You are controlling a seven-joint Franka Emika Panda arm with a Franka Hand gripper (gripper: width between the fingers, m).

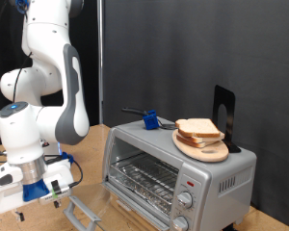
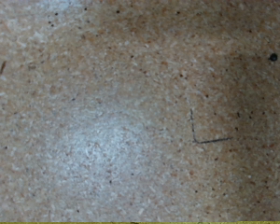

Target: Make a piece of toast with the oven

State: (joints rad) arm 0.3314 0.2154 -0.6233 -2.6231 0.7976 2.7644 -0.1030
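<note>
The piece of toast point(image 1: 200, 129) is lying topmost in a stack on a round wooden board point(image 1: 204, 151) atop the oven point(image 1: 173, 173), whose door point(image 1: 87, 210) is hanging open, while the tool point(image 1: 46, 192), its fingers spread wide, is hovering low beside that door over the table point(image 2: 103, 140).

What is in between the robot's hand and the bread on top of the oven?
In the exterior view, the oven and its opened door lie between the gripper and the bread slices.

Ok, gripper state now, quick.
Gripper: low at the exterior view's left, beside the open oven door; it is fully open, and nothing shows between its fingers. The wrist view shows only bare surface.
</note>
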